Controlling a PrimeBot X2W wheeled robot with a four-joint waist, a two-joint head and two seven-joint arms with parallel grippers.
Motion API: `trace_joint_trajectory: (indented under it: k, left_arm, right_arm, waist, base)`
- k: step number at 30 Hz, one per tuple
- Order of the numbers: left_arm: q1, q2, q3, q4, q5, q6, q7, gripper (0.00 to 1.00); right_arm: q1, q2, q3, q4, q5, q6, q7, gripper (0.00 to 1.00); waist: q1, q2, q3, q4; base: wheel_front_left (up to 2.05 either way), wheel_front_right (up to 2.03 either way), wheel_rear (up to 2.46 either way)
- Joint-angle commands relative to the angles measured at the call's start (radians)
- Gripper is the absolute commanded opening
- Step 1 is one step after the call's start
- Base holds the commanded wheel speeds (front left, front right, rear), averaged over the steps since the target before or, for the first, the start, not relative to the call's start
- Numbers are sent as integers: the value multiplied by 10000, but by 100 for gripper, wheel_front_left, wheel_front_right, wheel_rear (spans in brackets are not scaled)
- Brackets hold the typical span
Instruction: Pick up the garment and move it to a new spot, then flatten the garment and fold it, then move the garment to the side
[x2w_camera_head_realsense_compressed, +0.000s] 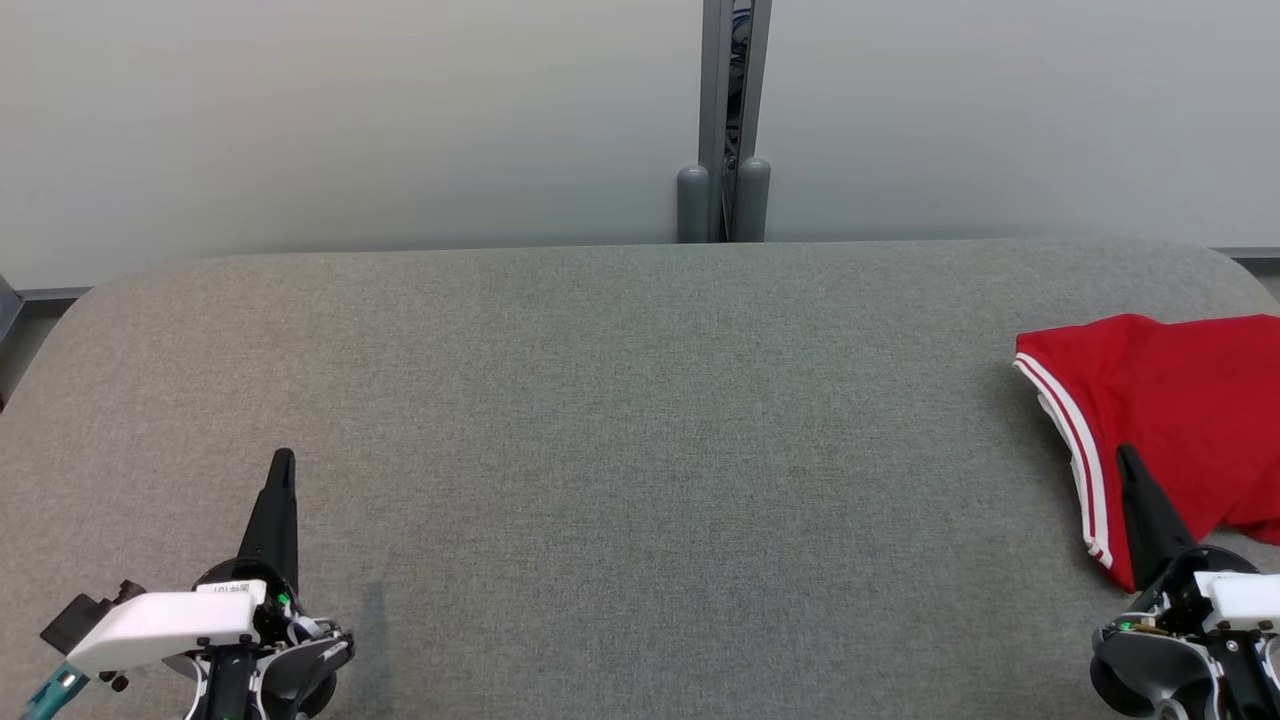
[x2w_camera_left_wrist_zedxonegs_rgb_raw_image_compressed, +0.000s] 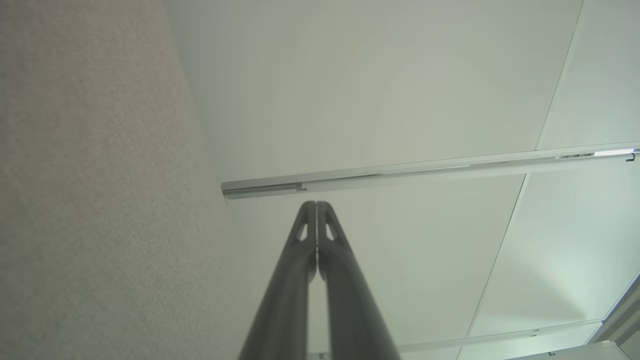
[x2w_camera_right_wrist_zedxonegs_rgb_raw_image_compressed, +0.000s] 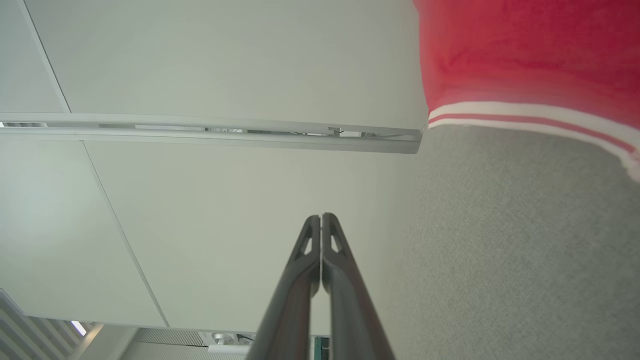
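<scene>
Garment (x2w_camera_head_realsense_compressed: 1180, 420) is laid at the far right edge of the table (x2w_camera_head_realsense_compressed: 600, 450), partly cut off. That fits either waiting for pickup or already folded and set aside, so no move is called for yet. Left gripper (x2w_camera_head_realsense_compressed: 283, 465) and right gripper (x2w_camera_head_realsense_compressed: 1128, 462) are both clenched empty, the right one held close by it.

A red garment (x2w_camera_head_realsense_compressed: 1170, 400) with white stripes along one edge is lying at 3 o'clock on the grey counter (x2w_camera_head_realsense_compressed: 620, 420), running off the frame. The left gripper (x2w_camera_head_realsense_compressed: 283, 460) is pointing toward 12 from 8 o'clock, jaws pressed together. The right gripper (x2w_camera_head_realsense_compressed: 1127, 458), at 4 o'clock, jaws likewise together, is overlapping the garment's near edge. A grey post (x2w_camera_head_realsense_compressed: 735, 120) is standing at 12 o'clock.
</scene>
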Motion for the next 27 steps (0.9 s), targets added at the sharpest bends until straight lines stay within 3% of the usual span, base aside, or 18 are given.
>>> trace_joint_trajectory:
  k: [1,27]
  left_arm:
    - [-210,2,70,6,-127,-82,82,0]
    - [-196,-4,83,3,-115,-86,85,0]
  right_arm:
    - [-112,-93,-46,27,185,4,79,0]
    - [-90,-92,-43,26,181,4,73,0]
  waist:
    - [0,0,1,1]
    - [0,0,1,2]
  base:
    - [0,0,0]
    - [0,0,0]
